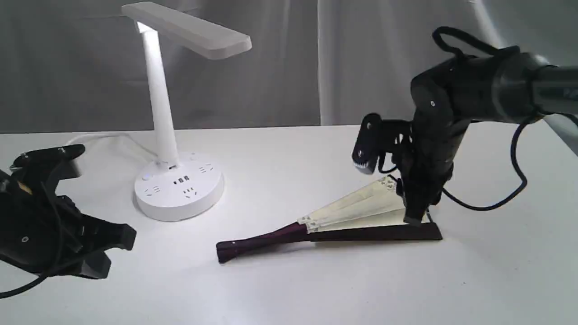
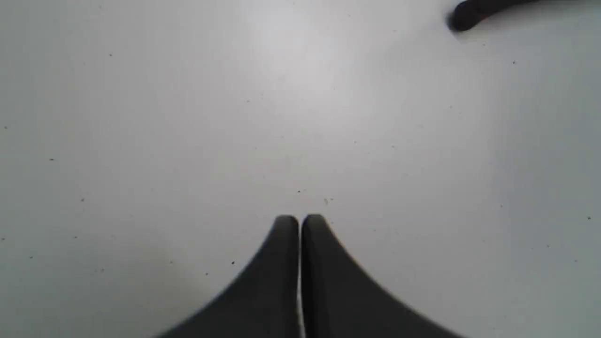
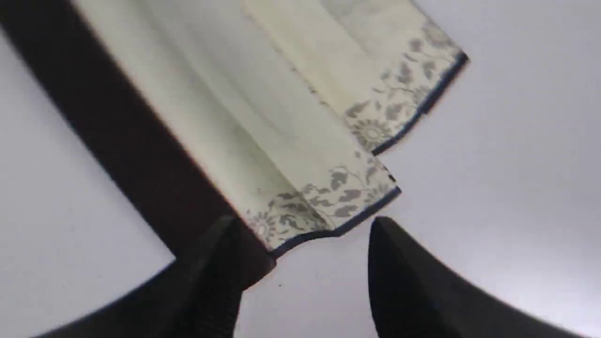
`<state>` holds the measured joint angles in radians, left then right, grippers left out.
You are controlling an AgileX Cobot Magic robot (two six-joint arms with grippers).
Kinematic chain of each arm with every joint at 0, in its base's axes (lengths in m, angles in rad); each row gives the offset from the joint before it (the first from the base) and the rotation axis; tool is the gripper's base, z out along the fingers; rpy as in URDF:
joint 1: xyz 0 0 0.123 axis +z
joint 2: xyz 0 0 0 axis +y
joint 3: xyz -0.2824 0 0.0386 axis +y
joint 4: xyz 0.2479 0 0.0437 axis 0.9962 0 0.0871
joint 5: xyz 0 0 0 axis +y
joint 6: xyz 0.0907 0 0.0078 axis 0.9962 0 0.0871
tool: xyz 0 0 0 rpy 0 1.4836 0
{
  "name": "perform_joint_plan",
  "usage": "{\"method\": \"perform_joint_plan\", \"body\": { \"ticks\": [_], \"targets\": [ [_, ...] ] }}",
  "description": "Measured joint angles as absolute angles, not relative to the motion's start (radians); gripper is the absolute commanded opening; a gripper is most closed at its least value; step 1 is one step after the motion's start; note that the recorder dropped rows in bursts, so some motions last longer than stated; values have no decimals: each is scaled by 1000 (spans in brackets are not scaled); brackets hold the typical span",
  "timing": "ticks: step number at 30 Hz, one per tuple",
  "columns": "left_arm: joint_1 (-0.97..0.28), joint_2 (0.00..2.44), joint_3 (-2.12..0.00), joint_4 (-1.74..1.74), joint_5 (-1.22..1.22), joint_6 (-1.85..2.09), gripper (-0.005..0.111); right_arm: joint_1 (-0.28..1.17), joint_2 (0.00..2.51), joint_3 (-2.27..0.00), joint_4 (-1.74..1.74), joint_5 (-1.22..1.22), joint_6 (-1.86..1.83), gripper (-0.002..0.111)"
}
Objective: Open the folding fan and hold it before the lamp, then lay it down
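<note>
the folding fan (image 1: 356,210) lies on the white table (image 1: 316,289), right of middle and near the front. it is only partly spread. its dark near guard rests flat, and a few cream pleats lift away behind it toward the far right. the rounded pivot end (image 1: 224,251) points left.

the right gripper (image 1: 414,220) hangs nose-down over the fan's wide end and hides the outer pleats from where i stand. its own camera is blurred, but it shows the jaws apart. one finger sits at the tip of the dark guard, the other over bare table past the patterned border, with the paper's corner between them. i cannot tell whether either finger touches the fan.

the left gripper (image 2: 299,225) sits low at the near left, well apart from the fan, its arm cut off by the edge. its fingers are pressed together on nothing.

the lamp (image 1: 178,187) stands at the far left, its head just in view at the top. its cord (image 1: 104,135) trails off left.
</note>
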<state>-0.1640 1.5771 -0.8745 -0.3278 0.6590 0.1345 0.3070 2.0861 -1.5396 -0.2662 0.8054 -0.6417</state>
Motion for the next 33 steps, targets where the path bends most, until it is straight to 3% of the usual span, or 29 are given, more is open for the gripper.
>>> {"method": "perform_joint_plan", "body": {
  "ticks": [6,17,23,33],
  "targets": [
    [-164,1577,-874,-328,659,135,0,307,2063,-1540,-215,843,-214,42],
    [-164,1577,-874,-328,659,135,0,309,2061,-1540,296,857,182,45],
    [-164,1577,-874,-328,659,135,0,309,2090,-1540,235,769,488,65],
    [-164,1577,-874,-345,659,135,0,309,2106,-1540,-93,696,876,64]
  ]
}}
